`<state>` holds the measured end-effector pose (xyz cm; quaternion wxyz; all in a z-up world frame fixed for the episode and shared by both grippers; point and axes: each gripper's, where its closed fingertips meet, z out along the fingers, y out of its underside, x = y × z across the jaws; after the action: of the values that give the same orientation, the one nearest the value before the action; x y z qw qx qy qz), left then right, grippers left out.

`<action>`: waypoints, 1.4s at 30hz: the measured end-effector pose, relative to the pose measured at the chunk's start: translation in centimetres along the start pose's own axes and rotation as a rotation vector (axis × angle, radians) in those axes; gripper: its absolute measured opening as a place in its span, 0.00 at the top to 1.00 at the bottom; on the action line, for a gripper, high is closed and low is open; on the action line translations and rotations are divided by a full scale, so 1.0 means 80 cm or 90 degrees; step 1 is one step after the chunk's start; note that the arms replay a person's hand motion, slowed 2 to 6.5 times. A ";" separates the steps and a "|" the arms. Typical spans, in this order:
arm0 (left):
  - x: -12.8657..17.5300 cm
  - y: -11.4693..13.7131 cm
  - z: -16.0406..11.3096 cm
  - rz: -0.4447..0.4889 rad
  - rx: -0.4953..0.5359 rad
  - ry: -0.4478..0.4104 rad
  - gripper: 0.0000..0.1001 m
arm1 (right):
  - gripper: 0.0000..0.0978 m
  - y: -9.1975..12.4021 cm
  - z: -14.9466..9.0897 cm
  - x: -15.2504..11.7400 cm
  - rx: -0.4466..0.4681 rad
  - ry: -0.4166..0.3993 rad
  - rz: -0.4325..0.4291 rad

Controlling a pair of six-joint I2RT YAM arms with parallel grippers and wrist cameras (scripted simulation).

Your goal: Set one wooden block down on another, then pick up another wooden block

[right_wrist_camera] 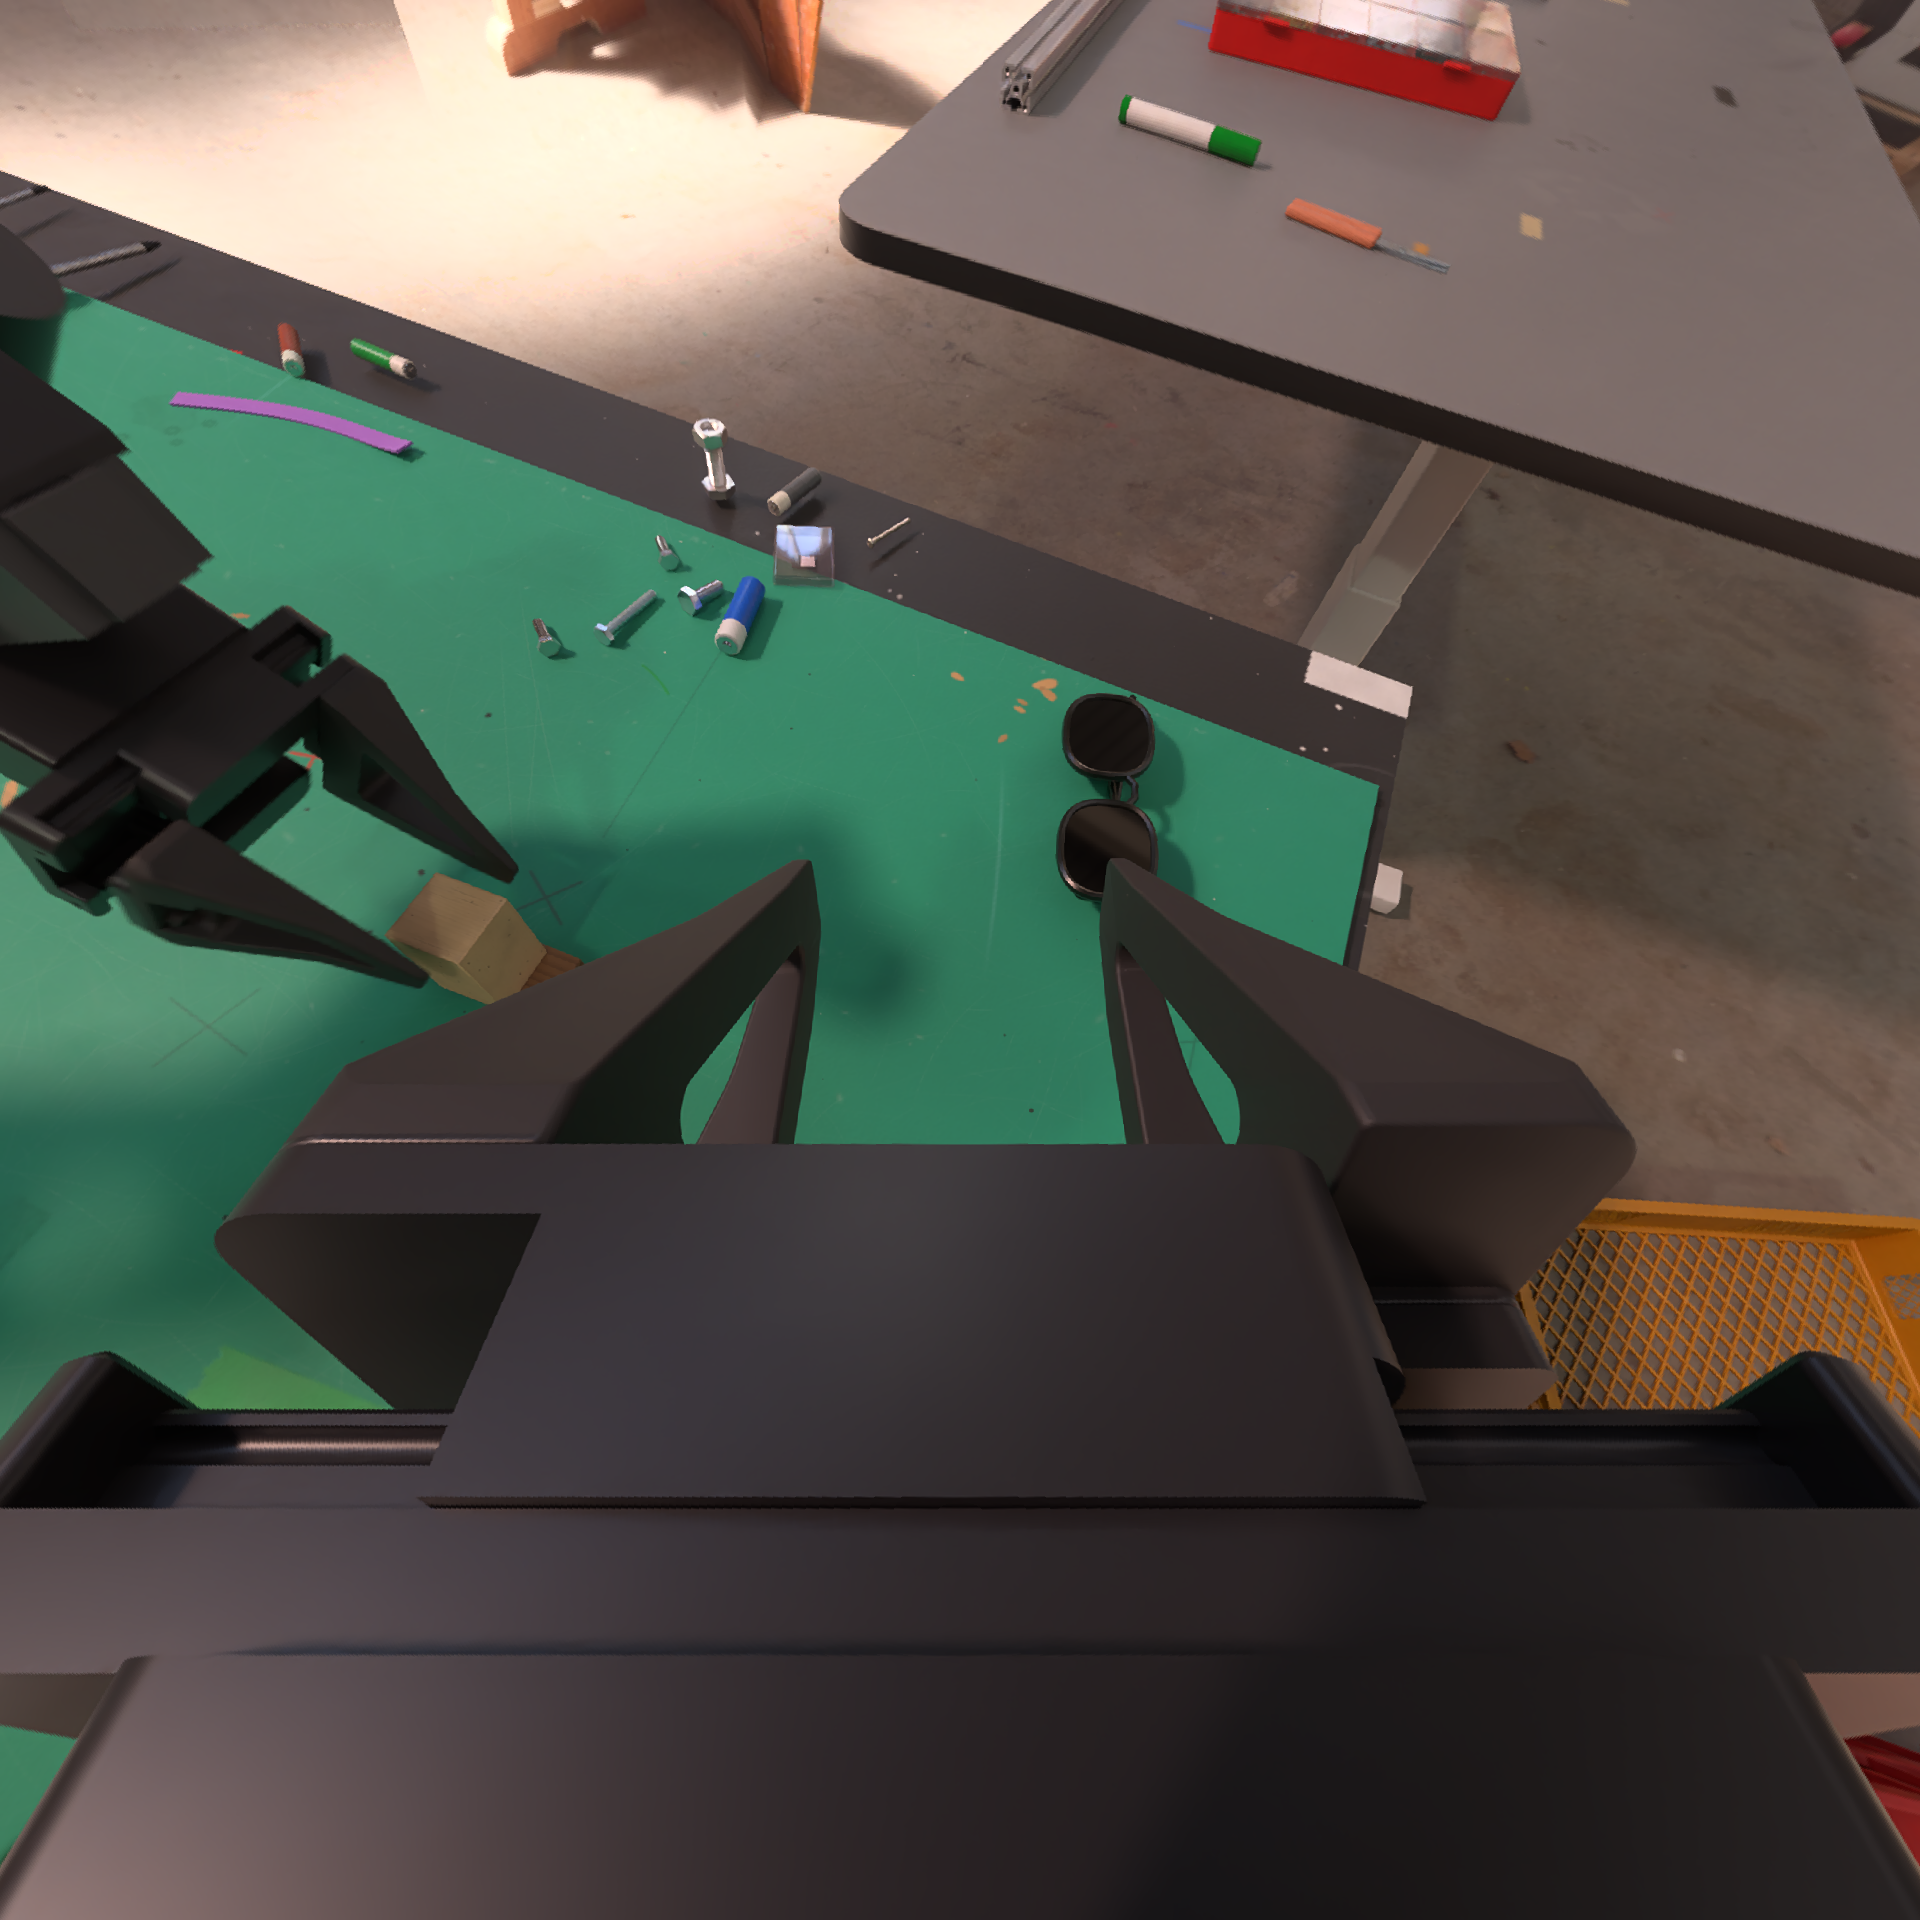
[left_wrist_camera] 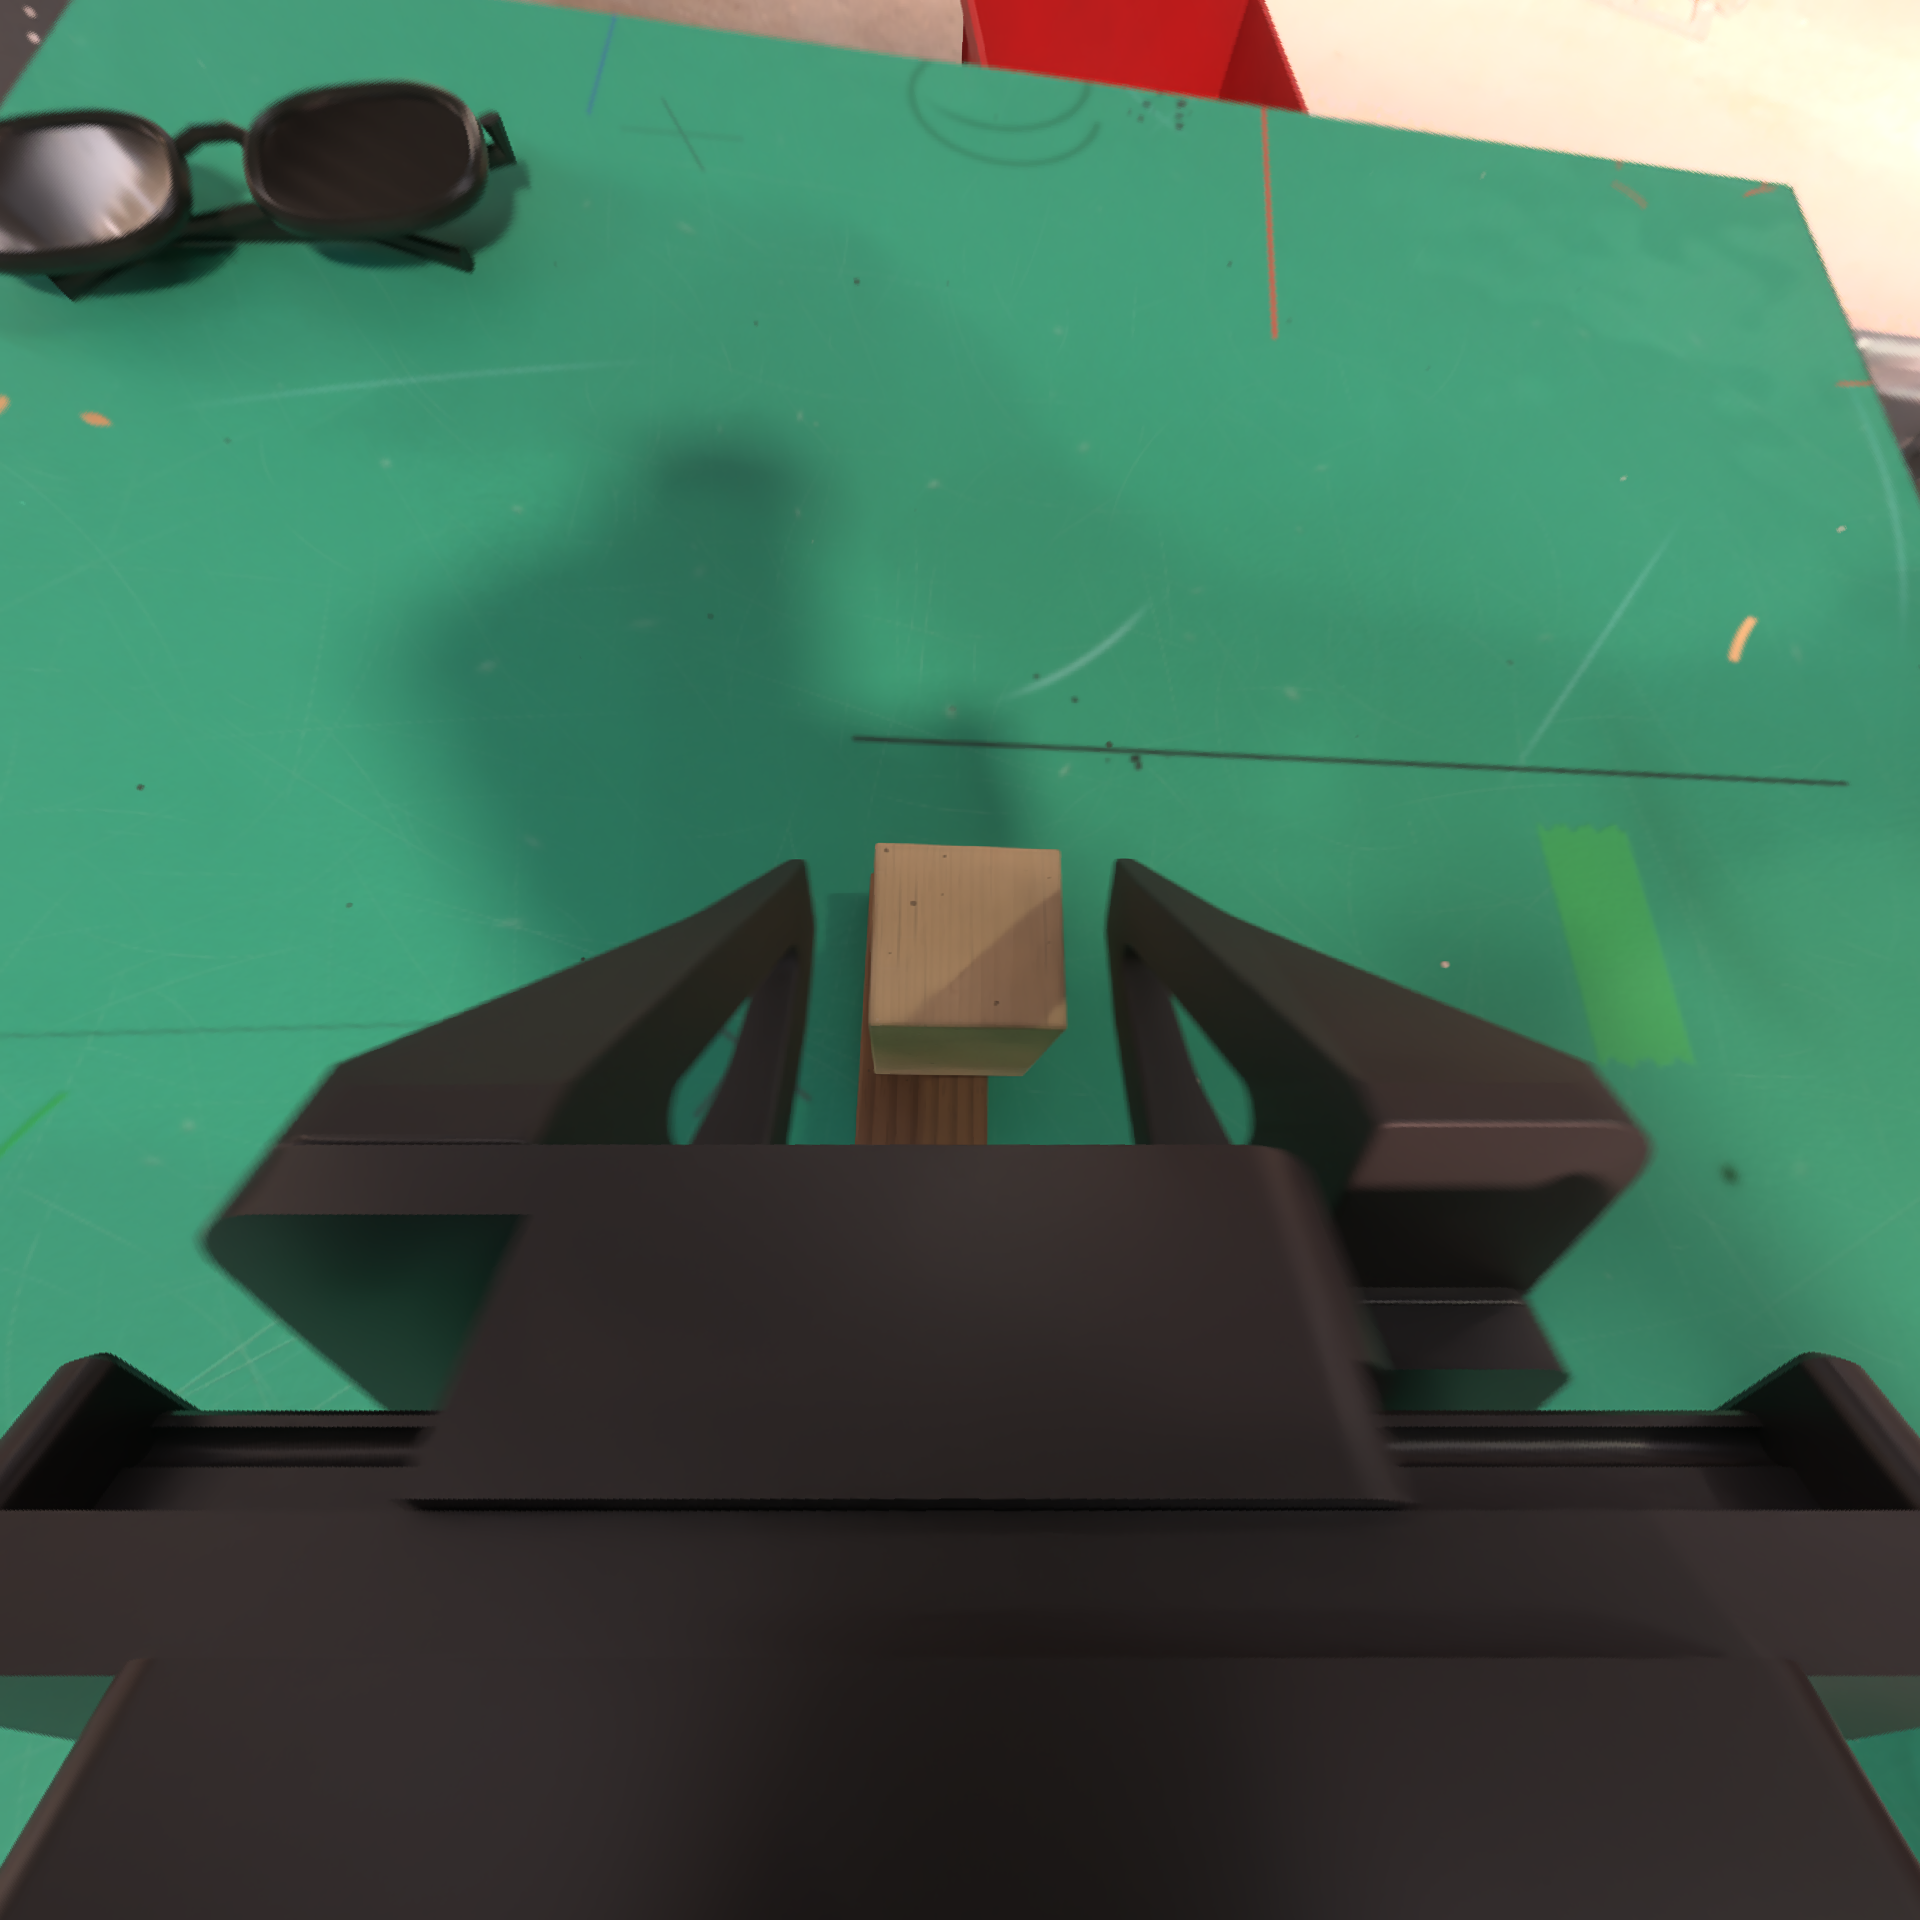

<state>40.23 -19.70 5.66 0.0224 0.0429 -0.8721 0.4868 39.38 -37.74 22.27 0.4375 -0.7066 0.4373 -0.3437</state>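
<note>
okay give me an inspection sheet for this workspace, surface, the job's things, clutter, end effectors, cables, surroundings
Surface: green mat, scratched and pen-marked, on a dark table.
Job's things: light wooden block stacked on a darker wooden block; no third block seen.
Clutter: sunglasses; bolts; blue cylinder; purple strip.
End effectors: left end effector open, straddling the stack without touching; right end effector open, empty, above the mat.
Cables: nothing seen.
Surroundings: grey table with red box and marker; yellow mesh crate.

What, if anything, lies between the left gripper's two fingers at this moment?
In the left wrist view, the pale wooden block sits between the open left gripper fingers, stacked on a darker wooden block; green mat shows either side.
</note>
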 end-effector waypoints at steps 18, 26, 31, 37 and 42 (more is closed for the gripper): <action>0.046 -0.044 -0.198 0.063 0.023 -0.153 0.52 | 0.53 0.002 0.000 0.001 -0.004 0.003 0.001; 0.030 0.027 -0.335 0.074 -0.217 -0.303 0.45 | 0.53 -0.002 -0.002 -0.006 -0.004 -0.003 -0.010; 0.009 0.071 -0.401 0.032 -0.296 -0.389 0.45 | 0.53 -0.006 -0.005 -0.016 0.003 -0.029 -0.011; 0.001 0.116 -0.424 -0.101 -0.310 -0.382 0.48 | 0.53 -0.016 -0.013 -0.023 0.027 -0.049 -0.003; -0.002 0.147 -0.417 -0.169 -0.316 -0.348 0.52 | 0.53 -0.018 -0.018 -0.021 0.033 -0.048 0.001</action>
<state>39.18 14.85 13.18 -0.1378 0.2768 -0.9241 0.2244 37.97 -36.35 24.00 0.4720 -0.7072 0.4121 -0.3274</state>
